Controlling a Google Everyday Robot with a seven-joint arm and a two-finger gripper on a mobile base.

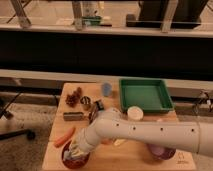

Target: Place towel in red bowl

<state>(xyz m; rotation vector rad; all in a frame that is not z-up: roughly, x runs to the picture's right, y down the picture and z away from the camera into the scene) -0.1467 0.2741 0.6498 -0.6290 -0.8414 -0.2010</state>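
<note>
The red bowl (75,159) sits at the front left corner of the wooden table (125,155). My white arm reaches in from the right, and its gripper (76,149) is down at the bowl, right over its inside. A pale bunched thing at the gripper's tip, inside the bowl's rim, looks like the towel (73,151). The gripper hides most of the towel and part of the bowl.
An orange carrot (64,136) lies just left of the arm. A dark bar (73,116), brown clusters (74,97), small metal items (86,102), a blue cup (106,89), a green tray (145,95), a white cup (135,113) and a purple bowl (160,151) also stand on the table.
</note>
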